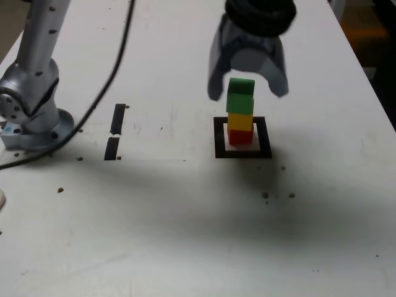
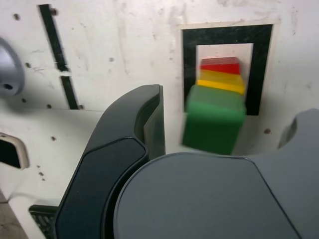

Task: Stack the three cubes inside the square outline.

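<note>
The three cubes stand in one stack inside the square outline [image 1: 219, 147]: the red cube [image 1: 239, 137] at the bottom, the yellow cube [image 1: 241, 120] in the middle, the green cube [image 1: 240, 96] on top, sitting slightly askew. My gripper [image 1: 247, 93] hangs open over the stack, one finger [image 1: 216, 77] on each side of the green cube, clear of its faces. The wrist view looks down on the green cube [image 2: 214, 124], blurred, with the yellow cube [image 2: 222, 83], the red cube [image 2: 219, 64] and the outline [image 2: 190, 64] beneath it.
The arm's silver base [image 1: 31, 117] stands at the exterior view's left, with a black cable [image 1: 117, 62] running past it. Two short black tape strips [image 1: 116, 130] lie between the base and the outline. The table's edge [image 1: 371, 74] runs along the exterior view's right.
</note>
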Robot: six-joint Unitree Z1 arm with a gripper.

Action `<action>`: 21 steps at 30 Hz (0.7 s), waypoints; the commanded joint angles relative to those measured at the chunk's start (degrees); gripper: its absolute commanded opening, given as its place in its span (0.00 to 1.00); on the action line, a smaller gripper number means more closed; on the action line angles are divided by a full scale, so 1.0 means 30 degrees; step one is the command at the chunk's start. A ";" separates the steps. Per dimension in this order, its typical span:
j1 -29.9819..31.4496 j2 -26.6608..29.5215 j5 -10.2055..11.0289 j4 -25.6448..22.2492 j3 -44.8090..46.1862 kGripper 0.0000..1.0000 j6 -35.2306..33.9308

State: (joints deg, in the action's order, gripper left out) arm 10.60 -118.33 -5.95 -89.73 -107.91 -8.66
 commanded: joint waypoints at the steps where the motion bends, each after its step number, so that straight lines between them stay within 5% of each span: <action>1: 0.0061 0.1968 -0.0120 -0.0311 0.0636 1.00 -0.0149; 11: -0.0297 0.9906 -0.0192 -0.0081 0.7584 1.00 -0.0373; 21: -0.1785 1.0221 -0.0021 0.4473 1.5119 1.00 0.1735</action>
State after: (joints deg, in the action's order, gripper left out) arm 5.76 -86.79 -5.53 -79.33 -67.20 -4.35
